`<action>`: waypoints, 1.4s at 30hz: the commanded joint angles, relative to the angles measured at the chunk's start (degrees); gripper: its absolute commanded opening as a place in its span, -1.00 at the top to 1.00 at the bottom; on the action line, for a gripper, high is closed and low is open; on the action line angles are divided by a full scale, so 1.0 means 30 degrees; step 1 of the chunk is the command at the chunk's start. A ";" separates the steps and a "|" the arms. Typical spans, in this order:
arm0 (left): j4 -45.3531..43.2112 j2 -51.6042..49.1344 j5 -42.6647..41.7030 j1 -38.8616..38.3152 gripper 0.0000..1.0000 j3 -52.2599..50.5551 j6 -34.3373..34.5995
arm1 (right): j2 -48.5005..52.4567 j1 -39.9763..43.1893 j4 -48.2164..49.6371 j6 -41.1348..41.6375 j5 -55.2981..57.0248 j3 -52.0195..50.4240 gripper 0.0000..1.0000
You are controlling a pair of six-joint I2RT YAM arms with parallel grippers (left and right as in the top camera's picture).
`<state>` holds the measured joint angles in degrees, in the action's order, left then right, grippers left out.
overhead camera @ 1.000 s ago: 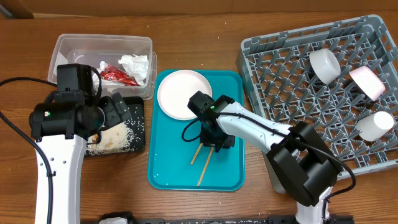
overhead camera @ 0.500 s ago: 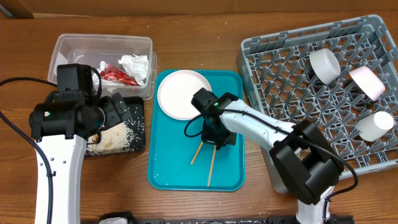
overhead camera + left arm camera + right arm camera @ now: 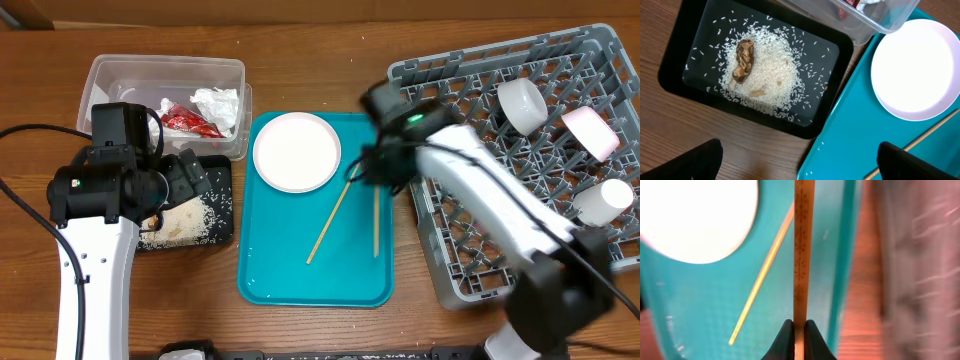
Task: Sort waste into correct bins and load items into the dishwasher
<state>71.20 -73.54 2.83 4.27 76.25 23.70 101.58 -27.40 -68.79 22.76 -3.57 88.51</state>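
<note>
My right gripper (image 3: 383, 168) (image 3: 799, 331) is shut on one wooden chopstick (image 3: 376, 222) (image 3: 801, 250), held above the right edge of the teal tray (image 3: 270, 270), beside the grey dish rack (image 3: 470, 250). The second chopstick (image 3: 328, 222) (image 3: 764, 275) lies slanted on the tray next to a white plate (image 3: 296, 151) (image 3: 912, 70). My left gripper (image 3: 185, 175) (image 3: 800, 165) is open and empty above the black tray (image 3: 222, 215) (image 3: 700, 47), which holds rice (image 3: 775, 75) and a brown scrap (image 3: 743, 59). The clear tub (image 3: 130, 72) holds a red wrapper (image 3: 190, 121) and a white napkin (image 3: 216, 102).
Two white cups (image 3: 522, 104) and a pink one, (image 3: 590, 131), (image 3: 603, 201) sit in the rack at the right. The clear tub and black tray stand close together left of the teal tray. The rack shows blurred in the right wrist view (image 3: 925, 255).
My right arm has risen and swung right toward the rack with one chopstick in its jaws. The other chopstick has not shifted on the tray. The left arm has not moved.
</note>
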 commanded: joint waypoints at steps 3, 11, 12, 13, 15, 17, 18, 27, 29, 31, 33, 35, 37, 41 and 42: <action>0.0036 -0.0080 0.0051 0.0102 -1.00 0.0080 0.0189 | -0.1865 0.2492 -0.1042 -0.6295 0.0831 0.1581 0.92; 0.0029 -0.0080 0.0051 0.0102 -0.99 0.0080 0.0189 | -0.1362 0.4371 -0.3279 -0.8196 0.0940 0.0393 0.92; 0.0022 -0.0080 0.0044 0.0102 -1.00 0.0080 0.0189 | -0.1348 0.4437 -0.3155 -0.8182 0.1035 -0.0117 0.92; 0.0029 -0.0080 0.0051 0.0102 -1.00 0.0080 0.0189 | -0.1326 0.4444 -0.2973 -0.8182 0.1107 -0.0605 0.92; 0.0036 -0.0080 0.0051 0.0102 -1.00 0.0080 0.0189 | -0.1304 0.4444 -0.2433 -0.8182 0.1180 -0.1763 0.92; 0.0036 -0.0080 0.0051 0.0102 -1.00 0.0080 0.0189 | -0.1275 0.4444 -0.1916 -0.8182 0.1188 -0.2783 0.92; 0.0044 -0.0080 0.0051 0.0102 -1.00 0.0080 0.0189 | -0.1260 0.4444 -0.1668 -0.8174 0.1188 -0.3220 0.92; 0.0051 -0.0080 0.0044 0.0102 -1.00 0.0080 0.0189 | -0.1260 0.4444 -0.1027 -0.8160 0.1188 -0.4481 0.79; 0.0058 -0.0080 0.0044 0.0102 -1.00 0.0080 0.0189 | -0.1260 0.4444 -0.1166 -0.8160 0.1188 -0.4481 0.62; 0.0058 -0.0080 0.0044 0.0102 -1.00 0.0080 0.0189 | -0.1275 0.4444 -0.1173 -0.8080 0.1188 -0.4452 0.44; 0.0051 -0.0080 0.0044 0.0102 -1.00 0.0080 0.0189 | -0.1282 0.4444 -0.1253 -0.8000 0.1188 -0.4240 0.39; 0.0051 -0.0080 0.0044 0.0102 -1.00 0.0080 0.0189 | -0.1326 0.4444 -0.1508 -0.7257 0.1399 -0.3395 0.38; 0.0058 -0.0080 0.0044 0.0102 -1.00 0.0080 0.0189 | -0.1421 0.4444 -0.1916 -0.6623 0.1370 -0.2149 0.38; 0.0044 -0.0080 0.0044 0.0102 -1.00 0.0080 0.0189 | -0.1515 0.4269 -0.2062 -0.5501 -0.1115 0.0918 0.37; 0.0036 -0.0080 0.0044 0.0102 -1.00 0.0080 0.0197 | -0.1515 0.4138 -0.1858 -0.5501 -0.2098 0.1377 0.37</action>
<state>71.31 -73.54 2.83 4.27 76.25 23.70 98.00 -14.24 -75.48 3.46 -1.74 86.32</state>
